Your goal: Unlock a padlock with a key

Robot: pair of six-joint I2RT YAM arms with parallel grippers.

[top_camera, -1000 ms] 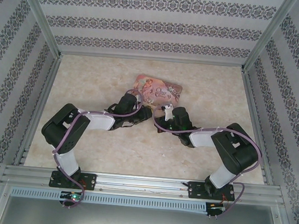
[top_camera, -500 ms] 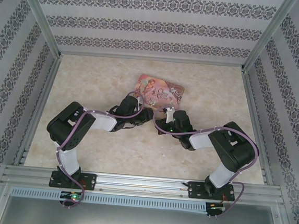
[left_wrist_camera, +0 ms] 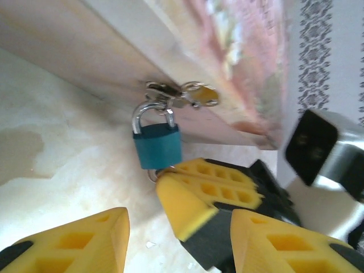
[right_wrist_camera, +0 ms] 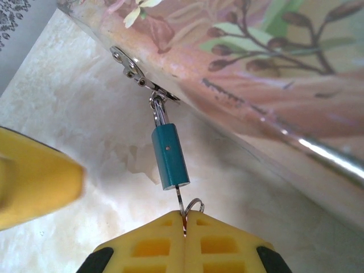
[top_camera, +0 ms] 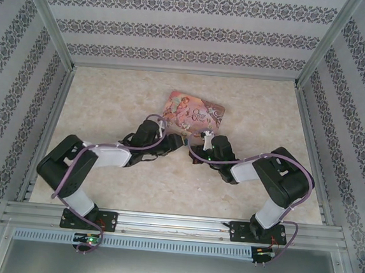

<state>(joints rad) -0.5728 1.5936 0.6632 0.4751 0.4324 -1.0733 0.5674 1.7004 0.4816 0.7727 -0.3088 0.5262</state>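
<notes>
A small teal padlock [left_wrist_camera: 157, 145] hangs by its silver shackle from the hasp [right_wrist_camera: 136, 74] on the pink tin's [top_camera: 194, 112] near edge. Seen side-on, the padlock [right_wrist_camera: 170, 156] has a thin key [right_wrist_camera: 181, 198] in its bottom end. My right gripper [right_wrist_camera: 185, 220] is shut on the key's head, and the key ring [right_wrist_camera: 195, 205] pokes out beside the fingertips. The right gripper [left_wrist_camera: 210, 190] sits just below the lock. My left gripper [left_wrist_camera: 179, 227] is open with nothing between its fingers, a short way back from the lock. From above, both grippers [top_camera: 174, 142] [top_camera: 197, 152] meet at the tin's near edge.
The tin lies flat on the pale marbled tabletop [top_camera: 109, 98], which has patterned walls on three sides. A metal rail [top_camera: 175, 225] carrying both arm bases runs along the near edge. Bare tabletop lies to the left, to the right and behind the tin.
My left gripper has opened and drawn back from the padlock, and the left arm's elbow has swung down and to the left. The right gripper stays shut on the key.
</notes>
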